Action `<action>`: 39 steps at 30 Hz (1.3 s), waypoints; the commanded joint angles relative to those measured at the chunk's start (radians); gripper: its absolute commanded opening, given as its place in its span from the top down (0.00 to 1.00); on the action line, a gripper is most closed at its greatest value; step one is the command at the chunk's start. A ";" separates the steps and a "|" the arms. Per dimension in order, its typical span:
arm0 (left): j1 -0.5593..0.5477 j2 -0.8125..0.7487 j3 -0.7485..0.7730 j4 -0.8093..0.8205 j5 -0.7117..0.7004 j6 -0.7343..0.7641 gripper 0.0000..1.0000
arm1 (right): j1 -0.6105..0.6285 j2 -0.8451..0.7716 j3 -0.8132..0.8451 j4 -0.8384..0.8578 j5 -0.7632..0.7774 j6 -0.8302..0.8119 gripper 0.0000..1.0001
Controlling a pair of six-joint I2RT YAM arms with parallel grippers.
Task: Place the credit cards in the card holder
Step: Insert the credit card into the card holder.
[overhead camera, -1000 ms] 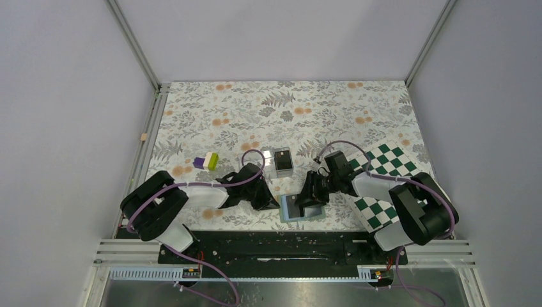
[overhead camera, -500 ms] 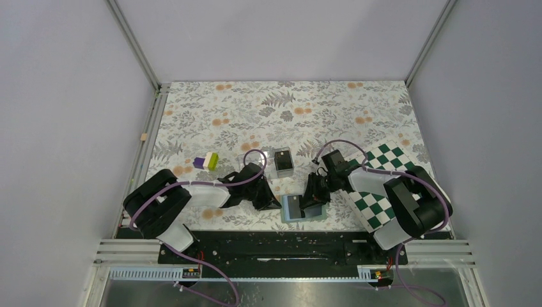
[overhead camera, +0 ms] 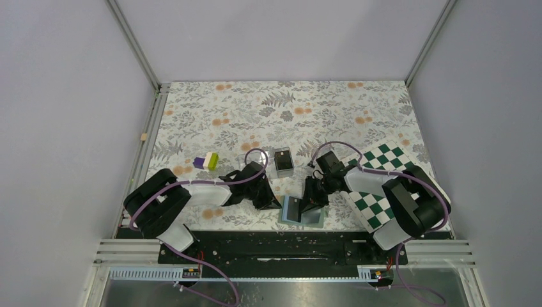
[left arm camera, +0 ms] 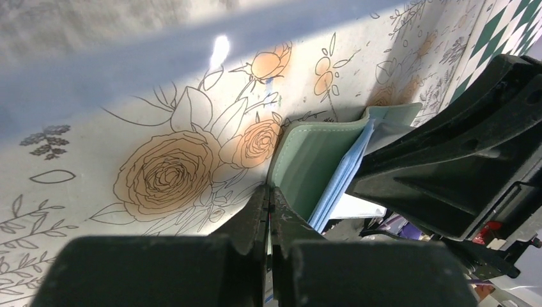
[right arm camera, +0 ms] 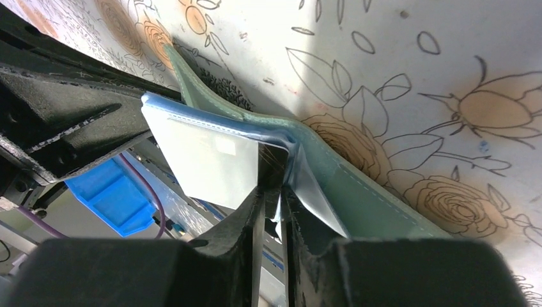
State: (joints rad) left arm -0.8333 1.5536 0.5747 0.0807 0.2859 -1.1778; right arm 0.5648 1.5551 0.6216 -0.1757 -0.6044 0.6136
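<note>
The sage-green card holder [overhead camera: 312, 218] lies open near the table's front edge, between my two grippers. My left gripper [overhead camera: 275, 201] is shut on its left edge; in the left wrist view the fingertips [left arm camera: 269, 195] pinch the green flap [left arm camera: 307, 153] beside the blue-grey pockets [left arm camera: 342, 176]. My right gripper [overhead camera: 310, 202] is slightly open, its fingertips by a thin black credit card [right arm camera: 272, 161] at the wallet's fold, between a pale pocket panel [right arm camera: 204, 163] and the green cover [right arm camera: 364, 198]. Most of the card is hidden.
A clear acrylic box [overhead camera: 283, 162] with something dark inside stands just behind the wallet. A purple, white and green block [overhead camera: 206, 162] lies to the left. The green-and-white chequered board [overhead camera: 377, 195] lies under my right arm.
My right gripper has closed most of the way at the open wallet, and the wallet lies about where it was. My left gripper has held still.
</note>
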 commanded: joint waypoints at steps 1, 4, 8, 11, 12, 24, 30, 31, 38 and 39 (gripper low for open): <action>-0.024 0.016 0.038 -0.074 -0.025 0.034 1.00 | 0.026 -0.045 0.053 0.025 -0.023 -0.001 0.77; -0.026 0.012 0.048 -0.103 -0.038 0.042 1.00 | 0.027 -0.062 0.056 0.027 -0.027 0.005 0.71; -0.027 0.009 0.059 -0.128 -0.046 0.051 1.00 | 0.027 -0.060 0.057 0.042 -0.037 0.013 0.66; -0.031 0.013 0.064 -0.130 -0.045 0.053 1.00 | 0.031 -0.044 0.053 0.071 -0.051 0.028 0.65; -0.031 0.015 0.067 -0.131 -0.043 0.054 1.00 | 0.035 -0.040 0.052 0.077 -0.054 0.033 0.65; -0.035 -0.117 0.142 -0.361 -0.158 0.120 0.68 | 0.043 -0.106 0.089 -0.128 0.082 -0.070 0.55; -0.035 -0.203 0.070 -0.210 -0.086 0.077 0.59 | 0.042 -0.134 0.082 -0.163 0.133 -0.100 0.46; -0.036 -0.200 0.056 -0.154 -0.056 0.068 0.59 | 0.043 -0.127 0.080 -0.157 0.128 -0.100 0.47; -0.041 -0.101 0.022 0.074 0.075 0.010 0.63 | 0.042 -0.065 0.065 -0.095 0.079 -0.088 0.64; -0.042 -0.084 0.024 0.076 0.077 0.006 0.63 | 0.043 -0.058 0.065 -0.093 0.080 -0.088 0.64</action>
State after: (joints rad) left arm -0.8696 1.4185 0.6018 0.0170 0.2955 -1.1351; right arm 0.5987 1.4662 0.6815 -0.2943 -0.5144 0.5354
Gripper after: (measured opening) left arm 0.377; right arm 0.370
